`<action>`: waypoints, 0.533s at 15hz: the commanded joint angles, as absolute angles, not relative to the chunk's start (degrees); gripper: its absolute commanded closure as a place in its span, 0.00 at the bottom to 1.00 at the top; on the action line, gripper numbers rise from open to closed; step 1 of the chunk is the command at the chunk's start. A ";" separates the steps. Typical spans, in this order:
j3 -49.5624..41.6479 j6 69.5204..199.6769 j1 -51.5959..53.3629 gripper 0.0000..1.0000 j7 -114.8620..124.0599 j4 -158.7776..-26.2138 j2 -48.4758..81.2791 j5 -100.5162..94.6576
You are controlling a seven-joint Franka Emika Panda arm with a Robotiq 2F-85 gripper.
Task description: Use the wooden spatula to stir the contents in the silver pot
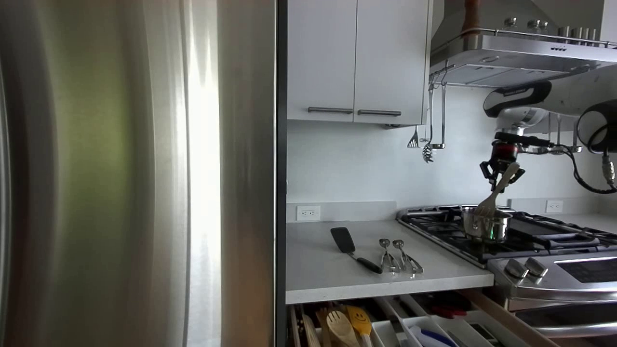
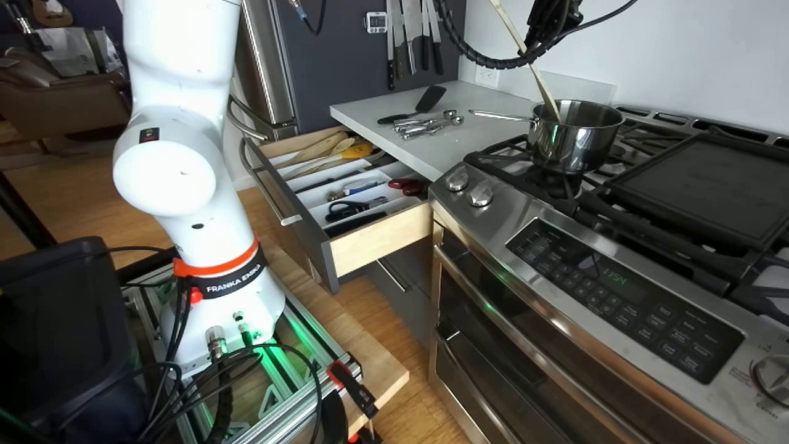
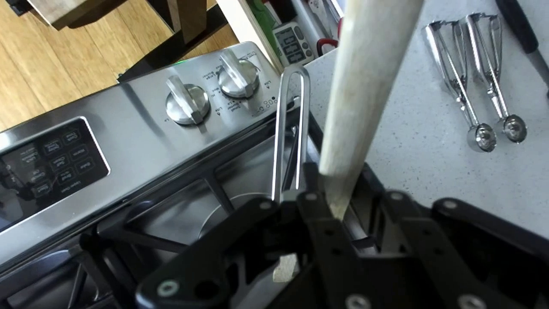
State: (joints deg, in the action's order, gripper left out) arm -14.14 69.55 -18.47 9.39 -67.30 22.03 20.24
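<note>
The stainless steel gas range (image 2: 629,302) is the work site. Whether any flame is lit cannot be established.

The white, jointed robot arm (image 2: 175,148) reaches over the left end of the range.

To the left of the range, a grey-fronted drawer (image 2: 382,237) with pale wood sides stands pulled out. It holds further utensils (image 1: 341,327), none of them in the grip.

The small, round, straight-sided silver pot (image 2: 576,145) of shiny metal stands upright on the left end of the range. Its contents cannot be seen from any view; the near wall hides the bottom.

The black two-fingered gripper (image 3: 342,182) is above the pot, clear of the rim. Its fingers (image 3: 312,180) are drawn together and appear to pinch the handle of the pale, long-handled wooden spatula (image 1: 491,198), which has a broad, slotted-looking head. The spatula is tilted, handle end up past the fingers, head down inside the pot. Contact with the rim or bottom cannot be told.

Progress, as judged: picking up the spatula and placing its head in the pot are done. Stirring is either about to start or under way; the pictures do not settle which. Left to do: carry the head round inside the pot with the grip kept firm.
</note>
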 commanded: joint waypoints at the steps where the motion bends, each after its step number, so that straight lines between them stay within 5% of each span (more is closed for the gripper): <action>1: -12.94 65.79 -21.03 0.94 11.13 -60.99 27.01 23.05; 8: -12.59 65.24 -22.25 0.94 15.10 -56.90 31.90 22.27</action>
State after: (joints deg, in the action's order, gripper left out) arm -13.31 67.87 -20.60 11.39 -61.28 28.92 21.72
